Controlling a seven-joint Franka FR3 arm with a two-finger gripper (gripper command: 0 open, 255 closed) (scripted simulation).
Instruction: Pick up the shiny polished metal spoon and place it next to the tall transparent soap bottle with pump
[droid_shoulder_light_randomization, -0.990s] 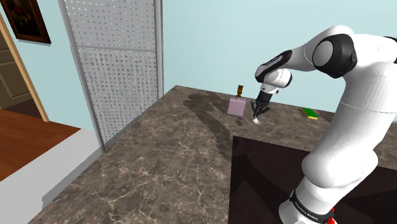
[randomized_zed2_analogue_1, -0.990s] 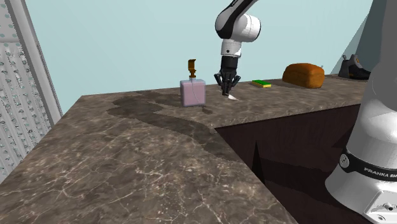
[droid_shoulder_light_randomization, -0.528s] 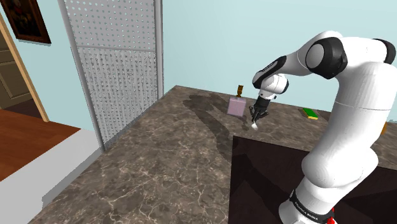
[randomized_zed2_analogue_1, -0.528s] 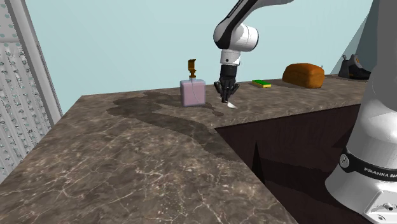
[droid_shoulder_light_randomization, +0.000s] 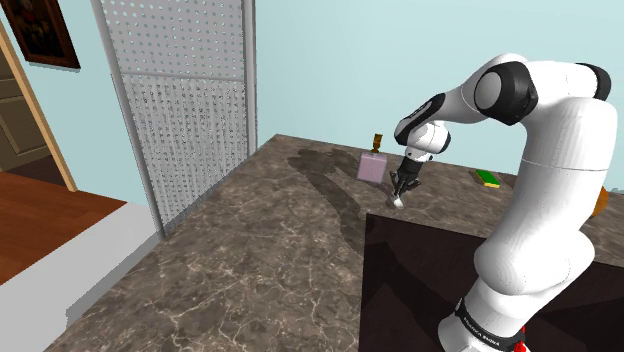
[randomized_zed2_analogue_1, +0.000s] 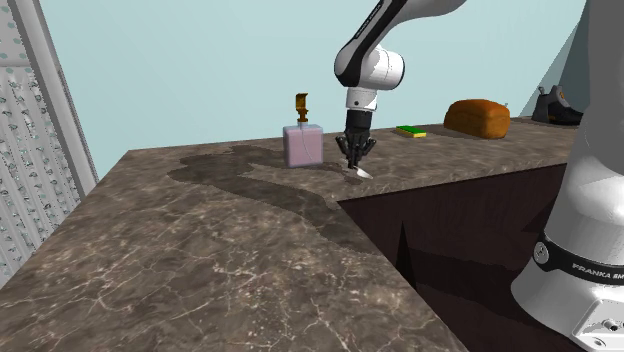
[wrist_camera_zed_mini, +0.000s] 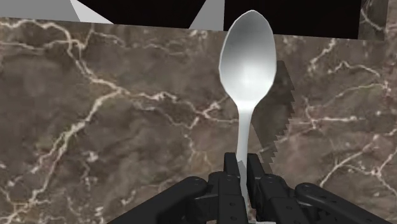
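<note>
Silvery-white spoon (wrist_camera_zed_mini: 247, 70) is pinched by its handle between the two black fingers of the gripper (wrist_camera_zed_mini: 242, 170). The fingers are clamped tight on the thin stem, and the bowl sticks straight out past the fingertips over the brown marble countertop (wrist_camera_zed_mini: 114, 127). Its jagged shadow sits right beside it on the stone, so it's close to the surface, though I can't tell if the tip actually touches.

In the second exterior view the gripper (randomized_zed2_analogue_1: 354, 152) points down with the spoon (randomized_zed2_analogue_1: 358, 171) hanging below it, bowl lowest. That's just off that view's right of the pinkish square soap bottle (randomized_zed2_analogue_1: 303, 146) with the brown pump, near it but not touching. The green sponge (randomized_zed2_analogue_1: 410, 130) and the bread loaf (randomized_zed2_analogue_1: 477, 116) sit well behind.

The shoulder view shows the same: gripper (droid_shoulder_light_randomization: 402, 183), spoon (droid_shoulder_light_randomization: 398, 201), bottle (droid_shoulder_light_randomization: 372, 167) close by.

Compared with a second ago, the hand has dropped a little and slid slightly toward the front edge. The spoon bowl was only a little higher then and is now down near the counter. The bottle hasn't budged.
</note>
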